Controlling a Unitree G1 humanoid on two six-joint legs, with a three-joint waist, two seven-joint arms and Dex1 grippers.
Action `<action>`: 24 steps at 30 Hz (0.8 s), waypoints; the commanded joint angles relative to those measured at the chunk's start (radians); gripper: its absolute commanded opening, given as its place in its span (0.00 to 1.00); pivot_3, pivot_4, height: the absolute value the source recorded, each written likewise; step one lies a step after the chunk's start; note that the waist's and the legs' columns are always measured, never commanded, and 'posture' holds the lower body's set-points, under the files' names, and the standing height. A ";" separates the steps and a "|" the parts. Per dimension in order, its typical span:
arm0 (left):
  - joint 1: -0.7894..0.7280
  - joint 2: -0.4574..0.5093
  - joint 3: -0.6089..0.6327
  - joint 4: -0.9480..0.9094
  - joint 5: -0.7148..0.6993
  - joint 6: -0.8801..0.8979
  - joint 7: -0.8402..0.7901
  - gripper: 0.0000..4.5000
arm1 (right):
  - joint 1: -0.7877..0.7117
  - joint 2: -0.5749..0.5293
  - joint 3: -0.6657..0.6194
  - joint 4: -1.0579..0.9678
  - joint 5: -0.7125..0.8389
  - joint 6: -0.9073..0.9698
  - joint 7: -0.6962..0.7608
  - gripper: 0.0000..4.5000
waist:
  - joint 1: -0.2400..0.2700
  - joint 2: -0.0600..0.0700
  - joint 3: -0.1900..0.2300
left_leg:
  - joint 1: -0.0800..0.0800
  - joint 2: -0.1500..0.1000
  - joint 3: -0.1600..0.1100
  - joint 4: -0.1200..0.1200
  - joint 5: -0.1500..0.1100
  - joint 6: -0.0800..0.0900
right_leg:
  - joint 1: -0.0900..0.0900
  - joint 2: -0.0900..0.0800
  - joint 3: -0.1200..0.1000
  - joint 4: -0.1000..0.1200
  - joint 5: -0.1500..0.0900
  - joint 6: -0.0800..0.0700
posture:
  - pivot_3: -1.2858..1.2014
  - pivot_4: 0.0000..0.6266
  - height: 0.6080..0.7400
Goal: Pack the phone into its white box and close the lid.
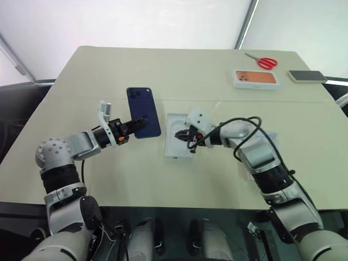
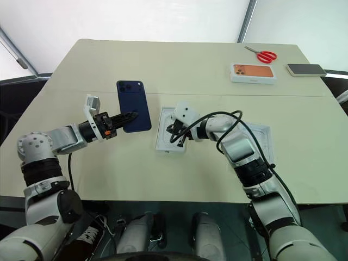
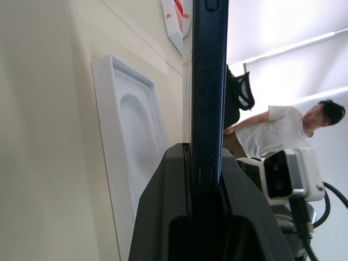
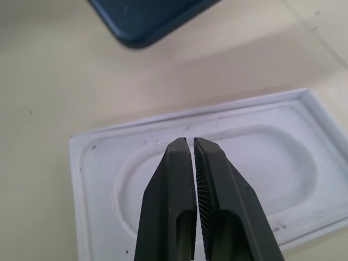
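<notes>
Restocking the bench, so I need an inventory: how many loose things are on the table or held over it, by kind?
Phones: 2, dark navy-blue smartphone, grey phone
White packaging: 3, flat white tray with rounded recess, white box with orange phone picture, another white tray or box part under the right arm
Red-handled scissors: 1
Total: 6

A wide, matte beige rectangular table (image 1: 179, 70) with a seam across its middle stands before pale translucent white wall panels (image 1: 136, 22) divided by a slanted grey metal strut (image 1: 246, 24).

red scissors (image 1: 266, 62), orange-pictured box (image 1: 255, 79) and grey phone (image 1: 307, 76) lie on the table's (image 1: 109, 70) far corner.
</notes>
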 commanded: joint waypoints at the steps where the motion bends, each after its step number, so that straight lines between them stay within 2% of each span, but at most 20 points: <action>1: 0.004 0.004 0.027 -0.052 -0.051 0.001 -0.003 0.00 | -0.026 0.018 0.054 0.046 -0.068 -0.075 -0.014 0.01 | -0.002 0.000 0.000 | 0.000 0.000 0.000 0.000 0.000 0.000 | 0.000 0.000 0.000 0.000 0.000 0.000 | 0.52 0.24 0.98; 4: 0.012 -0.005 0.033 -0.065 -0.064 0.005 0.013 0.00 | -0.042 0.032 0.086 0.107 -0.119 -0.130 -0.028 0.01 | -0.003 0.000 0.000 | 0.000 0.000 0.000 0.000 0.000 0.000 | 0.000 0.000 0.000 0.000 0.000 0.000 | 0.52 0.24 0.98; 9: 0.027 -0.022 0.038 -0.082 -0.086 0.017 0.037 0.00 | -0.063 0.069 0.052 0.155 -0.111 -0.126 -0.038 0.01 | -0.002 0.000 0.000 | 0.001 0.000 0.000 0.000 0.000 0.000 | 0.001 0.000 0.000 0.000 0.000 0.000 | 0.52 0.24 0.98; 13: 0.038 -0.036 0.025 -0.095 -0.093 0.023 0.046 0.00 | -0.056 0.057 0.049 0.136 -0.115 -0.129 -0.024 0.01 | -0.002 0.000 0.000 | 0.001 0.000 0.000 0.000 0.000 0.000 | 0.001 0.000 0.000 0.000 0.000 0.000 | 0.52 0.24 0.98; 18: 0.034 -0.045 0.004 -0.077 -0.082 0.019 0.048 0.00 | -0.051 0.046 -0.029 0.053 -0.037 -0.047 0.008 0.01 | 0.000 0.000 0.000 | 0.001 0.000 0.000 0.000 0.000 0.000 | 0.001 0.000 0.000 0.000 0.000 0.000 | 0.52 0.24 0.98; 21: 0.025 -0.062 -0.006 -0.063 -0.087 0.029 0.048 0.00 | -0.060 0.007 -0.089 0.014 0.003 -0.007 0.026 0.01 | 0.002 0.000 0.000 | 0.001 0.000 0.000 0.000 0.000 0.000 | 0.001 0.000 0.000 0.000 0.000 0.000 | 0.52 0.24 0.98; 24: 0.015 -0.081 -0.034 -0.045 -0.080 0.049 0.045 0.00 | -0.061 -0.089 -0.124 -0.022 -0.016 0.004 0.037 0.01 | 0.007 0.000 0.000 | 0.000 -0.001 0.000 0.000 0.000 0.000 | 0.001 0.000 0.000 0.000 0.000 0.000 | 0.52 0.24 0.98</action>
